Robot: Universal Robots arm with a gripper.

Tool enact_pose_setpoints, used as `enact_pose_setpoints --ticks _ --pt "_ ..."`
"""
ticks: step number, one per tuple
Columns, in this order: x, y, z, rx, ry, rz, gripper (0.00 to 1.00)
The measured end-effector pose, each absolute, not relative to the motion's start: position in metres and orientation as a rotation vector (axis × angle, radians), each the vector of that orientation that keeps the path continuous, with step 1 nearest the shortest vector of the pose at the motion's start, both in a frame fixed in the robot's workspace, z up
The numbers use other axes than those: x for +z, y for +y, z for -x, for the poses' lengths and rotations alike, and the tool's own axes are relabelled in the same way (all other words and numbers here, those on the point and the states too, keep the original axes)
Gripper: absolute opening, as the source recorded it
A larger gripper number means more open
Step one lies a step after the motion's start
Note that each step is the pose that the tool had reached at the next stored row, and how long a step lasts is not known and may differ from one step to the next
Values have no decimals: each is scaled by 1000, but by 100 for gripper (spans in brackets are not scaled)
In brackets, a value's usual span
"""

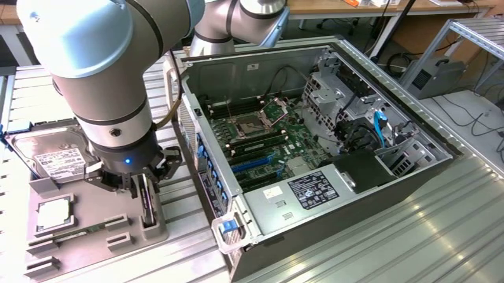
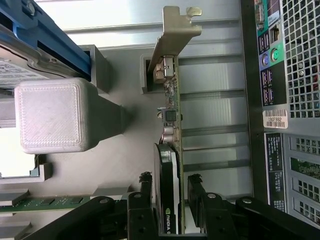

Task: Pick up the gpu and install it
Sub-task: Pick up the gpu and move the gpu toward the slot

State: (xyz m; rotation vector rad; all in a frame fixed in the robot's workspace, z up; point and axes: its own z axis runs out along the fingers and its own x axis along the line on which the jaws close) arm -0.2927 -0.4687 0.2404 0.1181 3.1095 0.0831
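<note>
Tool [image 2: 170,181] straddling upright gpu [image 2: 169,102], card seated in grey holder tray [image 2: 125,165], beside computer case [image 1: 260,59]

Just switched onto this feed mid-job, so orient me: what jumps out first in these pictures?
The big grey arm dominates the exterior view's left, its gripper straddling the gpu, which stands on edge in a grey tray. Toward the exterior view's right lies the open computer case, motherboard exposed.
</note>
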Motion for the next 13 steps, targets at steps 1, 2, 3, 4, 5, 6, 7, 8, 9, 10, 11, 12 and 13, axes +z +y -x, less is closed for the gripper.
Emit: enact_pose_setpoints --ticks 1,2,3,4,5,6,7,8,9,10,11,12,13 --pt "240 -469 293 83 3110 -118 42" --pt "240 -469 293 83 3110 -118 42" --pt "240 -469 293 83 3110 -118 42" --pt "240 -469 293 83 3110 -118 42" --pt "240 -469 293 83 3110 -118 42" --pt "240 -469 293 83 3109 -118 42" --pt "240 -469 293 83 3110 -118 42" --pt "240 -469 293 83 3110 -118 42" --pt "240 -469 293 83 3110 -118 42" --pt "240 -469 293 83 3109 -118 42" --pt "240 -469 293 83 3110 -118 42" --pt "240 -469 293 83 3110 -118 41" --pt "240 -469 293 83 3110 -118 34"
